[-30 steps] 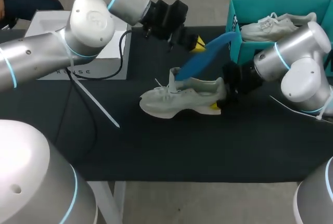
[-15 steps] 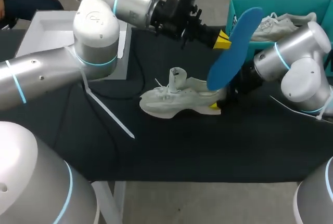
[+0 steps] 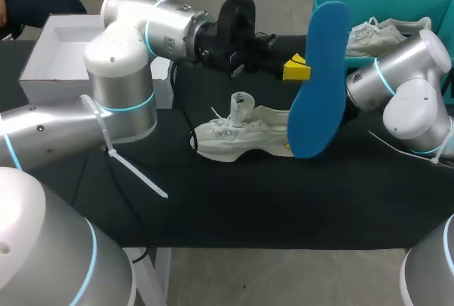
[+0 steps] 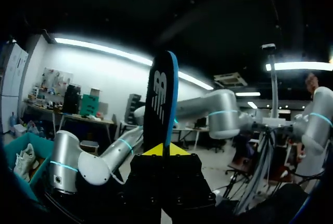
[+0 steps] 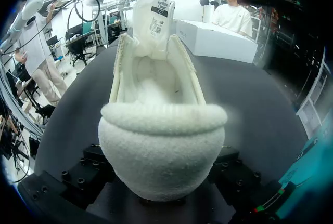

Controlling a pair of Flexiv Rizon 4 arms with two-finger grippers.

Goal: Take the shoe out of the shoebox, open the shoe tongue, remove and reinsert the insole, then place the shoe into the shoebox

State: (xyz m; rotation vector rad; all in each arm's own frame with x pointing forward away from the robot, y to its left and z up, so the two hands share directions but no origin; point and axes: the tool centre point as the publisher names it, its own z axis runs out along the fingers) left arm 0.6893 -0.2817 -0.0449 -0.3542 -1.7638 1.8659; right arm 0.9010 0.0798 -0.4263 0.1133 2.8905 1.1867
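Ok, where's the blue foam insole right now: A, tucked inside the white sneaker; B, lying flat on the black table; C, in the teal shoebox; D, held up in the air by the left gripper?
D: the left gripper pinches the blue foam insole between its yellow tips, upright and out of the white sneaker.

- Head: fixed, high behind the robot, looks down on the whole table (image 3: 234, 206).
- Left wrist: points off the table, insole (image 4: 161, 99) edge-on, very close.
- Right wrist: low over the table, right at the heel of the shoe (image 5: 161, 146), looking along it.
- Head shares the insole with left, the shoe with right.
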